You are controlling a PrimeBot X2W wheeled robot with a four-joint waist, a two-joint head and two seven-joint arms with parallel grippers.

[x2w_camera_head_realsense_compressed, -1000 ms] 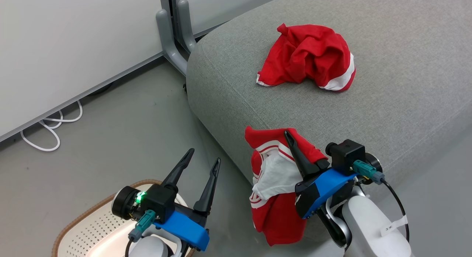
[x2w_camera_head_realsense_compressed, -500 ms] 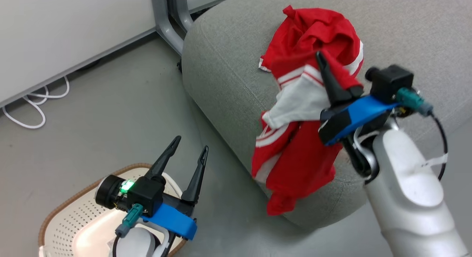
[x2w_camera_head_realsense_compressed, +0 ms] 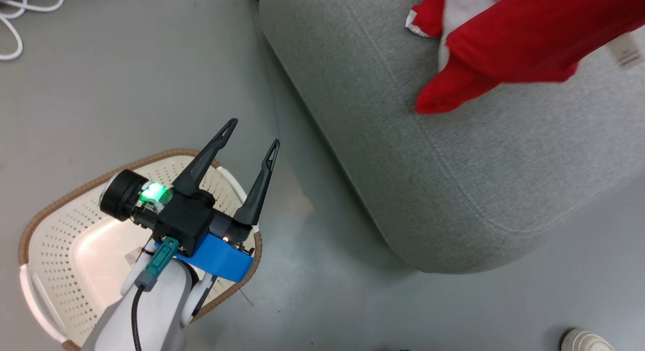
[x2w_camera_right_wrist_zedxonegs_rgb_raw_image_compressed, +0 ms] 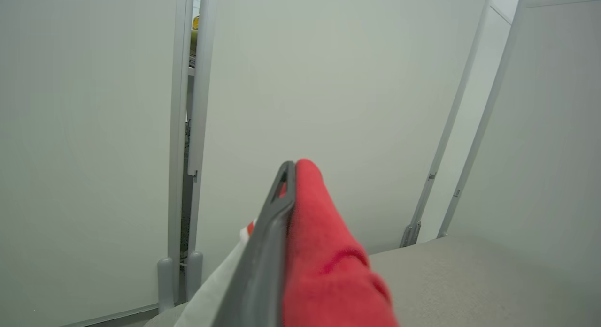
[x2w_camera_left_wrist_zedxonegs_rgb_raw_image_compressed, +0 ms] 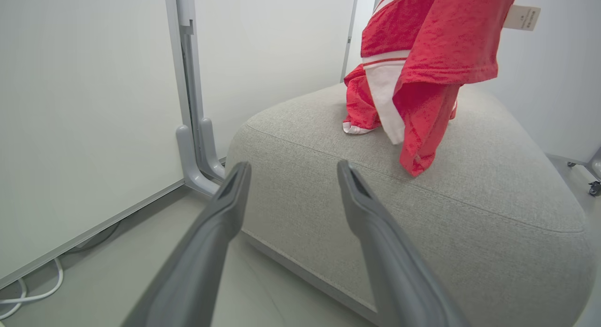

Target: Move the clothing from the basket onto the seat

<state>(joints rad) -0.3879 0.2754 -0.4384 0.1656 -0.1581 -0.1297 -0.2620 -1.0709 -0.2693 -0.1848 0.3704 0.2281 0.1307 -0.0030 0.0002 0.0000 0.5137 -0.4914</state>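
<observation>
Now one red garment [x2w_camera_head_realsense_compressed: 514, 54] hangs above the seat [x2w_camera_head_realsense_compressed: 453, 190], pinched by the right gripper [x2w_camera_right_wrist_zedxonegs_rgb_raw_image_compressed: 293, 177].
Its jaws are closed on the cloth, one dark finger pressed against it. The garment's lowest tip hangs close to the grey cushion, with a second garment [x2w_camera_head_realsense_compressed: 422, 19] lying just beyond it. At near left, the left gripper [x2w_camera_head_realsense_compressed: 253, 133] hovers over the basket [x2w_camera_head_realsense_compressed: 55, 230], jaws spread wide and holding nothing.

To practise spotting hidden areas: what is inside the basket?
Bare perforated plastic shows inside the basket. The left gripper and its arm cover the right part, so that part is hidden.
</observation>
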